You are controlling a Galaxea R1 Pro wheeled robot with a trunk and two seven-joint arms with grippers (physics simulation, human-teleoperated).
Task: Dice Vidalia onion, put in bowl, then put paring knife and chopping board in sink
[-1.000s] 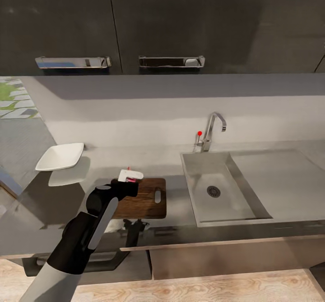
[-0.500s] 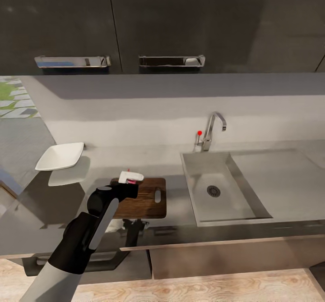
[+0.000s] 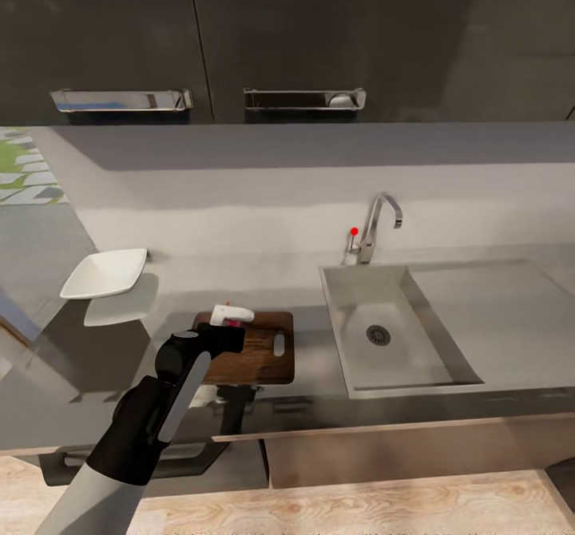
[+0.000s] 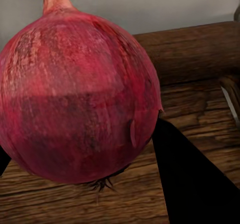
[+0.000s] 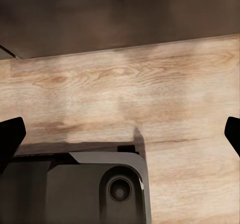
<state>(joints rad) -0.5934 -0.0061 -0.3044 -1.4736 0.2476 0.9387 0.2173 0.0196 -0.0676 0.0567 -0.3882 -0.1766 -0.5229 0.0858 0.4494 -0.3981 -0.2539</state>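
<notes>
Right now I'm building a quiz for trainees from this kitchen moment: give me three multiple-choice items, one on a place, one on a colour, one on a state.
1. Where is the onion?
A. in the sink basin
B. in the left claw above the chopping board
C. in the bowl

2. What colour is the bowl?
A. white
B. blue
C. black

3. How is the right claw?
A. shut on a knife
B. shut on the board
C. open, holding nothing

Answers:
1 B: the left wrist view has the onion between the fingers, with the chopping board under it.
2 A: it sits white on the countertop.
3 C: its fingertips stand far apart over the wood floor.
</notes>
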